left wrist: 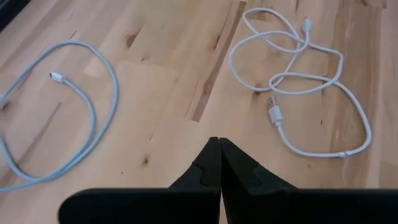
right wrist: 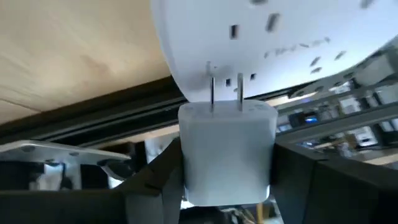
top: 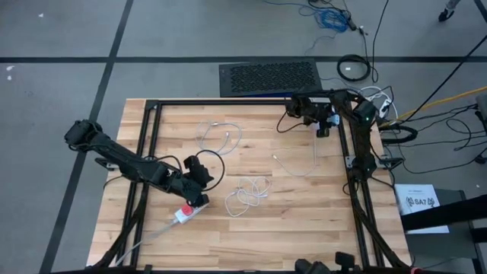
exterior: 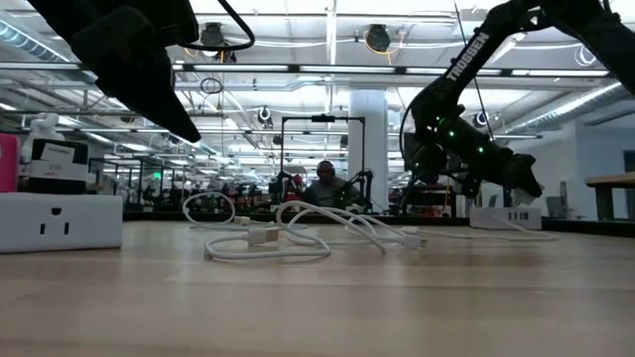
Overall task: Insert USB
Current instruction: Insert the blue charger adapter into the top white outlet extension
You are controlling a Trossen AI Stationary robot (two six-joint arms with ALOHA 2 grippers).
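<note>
My right gripper [top: 325,125] is over the table's far right part, shut on a white wall charger [right wrist: 227,149]. The charger's two metal prongs [right wrist: 213,93] point at a white power strip [right wrist: 280,37] close ahead, with the tips right at its face. A thin white cable [top: 314,148] runs from that gripper down onto the table. My left gripper [top: 202,183] hovers shut over the near left part, touching nothing. A coiled white USB cable [left wrist: 298,81] lies on the wood ahead of it. My right gripper pinches the charger's white body [right wrist: 227,177] between its two fingers [right wrist: 155,177], one on each side face. The prong end sticks out past the fingertips. The charger is lifted clear of the table. Whether the prongs touch the power strip, I cannot tell.
A second power strip [top: 186,213] with a red block on it lies near the left gripper. Another pale cable [left wrist: 74,106] loops on the wood, and more white cable [top: 217,137] lies at the far middle. A black frame rail [top: 346,152] borders the table. A person sits in the room beyond [exterior: 324,183].
</note>
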